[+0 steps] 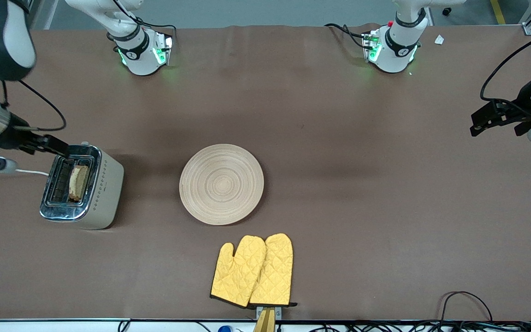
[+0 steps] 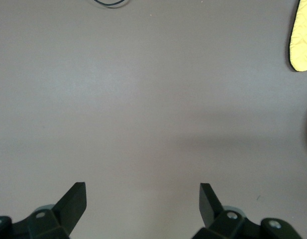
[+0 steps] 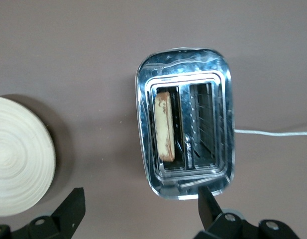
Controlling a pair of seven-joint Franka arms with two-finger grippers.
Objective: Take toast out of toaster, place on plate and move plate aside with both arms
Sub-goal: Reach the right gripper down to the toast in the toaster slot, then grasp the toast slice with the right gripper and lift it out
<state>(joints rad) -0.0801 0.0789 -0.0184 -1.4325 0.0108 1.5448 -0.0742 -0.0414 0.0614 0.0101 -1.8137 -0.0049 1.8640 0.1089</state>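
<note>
Toast (image 1: 79,182) in toaster (image 1: 81,186), open right hand (image 3: 141,206) above; plate (image 1: 221,184), mitts (image 1: 252,271) nearby; left hand (image 2: 143,204) open

Glossy chrome toaster (image 1: 81,186), matt ringed wooden plate (image 1: 221,183), quilted cloth mitts (image 1: 252,270).

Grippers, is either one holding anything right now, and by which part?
Nothing is held. The right gripper hangs open over the toaster; the left gripper waits open above bare table.

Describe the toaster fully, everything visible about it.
The toaster is a two-slot model with a shiny chrome top and beige sides, standing upright on the table at the right arm's end. The toast stands on edge in the slot nearer the plate; the other slot is empty. A white cord trails from it. Nothing grips it.
</note>
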